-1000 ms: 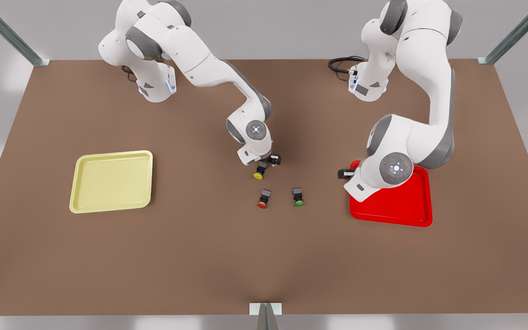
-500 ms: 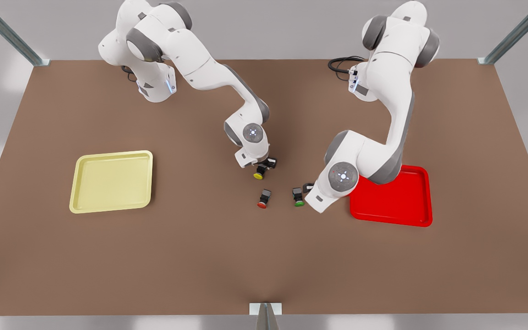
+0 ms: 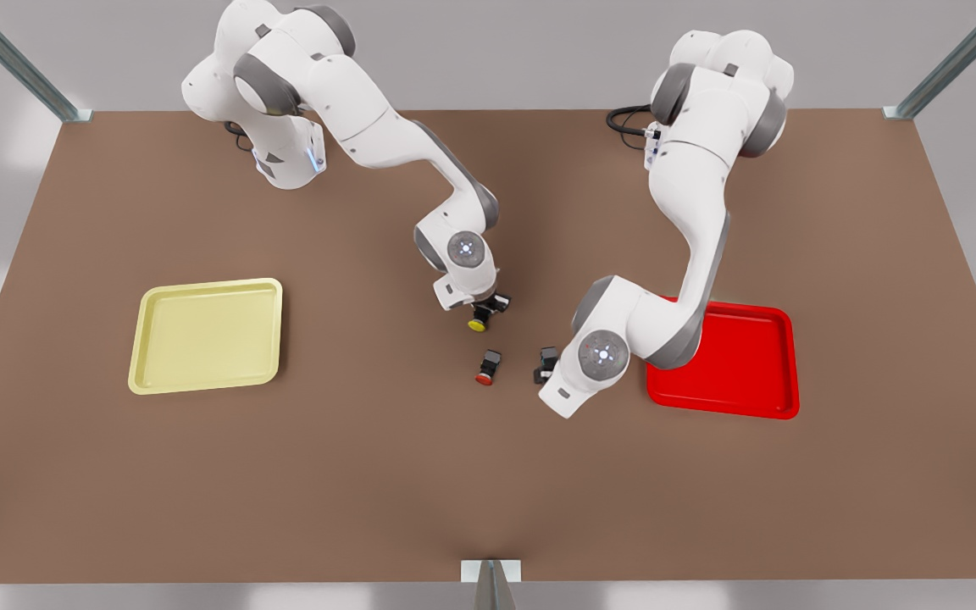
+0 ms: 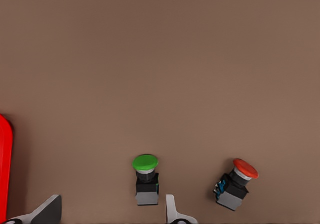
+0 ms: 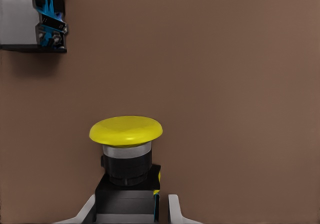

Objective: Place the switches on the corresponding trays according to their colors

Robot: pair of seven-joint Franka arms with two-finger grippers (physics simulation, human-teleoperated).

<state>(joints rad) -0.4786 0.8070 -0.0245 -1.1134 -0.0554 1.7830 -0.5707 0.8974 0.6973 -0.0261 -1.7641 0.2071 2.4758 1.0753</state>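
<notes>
The yellow-capped switch (image 5: 127,156) stands between the right gripper's (image 3: 492,303) open fingers at table centre, well right of the yellow tray (image 3: 205,335). The left gripper (image 4: 107,211), fingers apart, is held beside the green-capped switch (image 4: 146,179); the red-capped switch (image 3: 486,367) lies free, open table separating it from the red tray (image 3: 738,373).

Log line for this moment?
right gripper: open, around yellow switch | left gripper: open, at green switch | red switch: on table
</notes>
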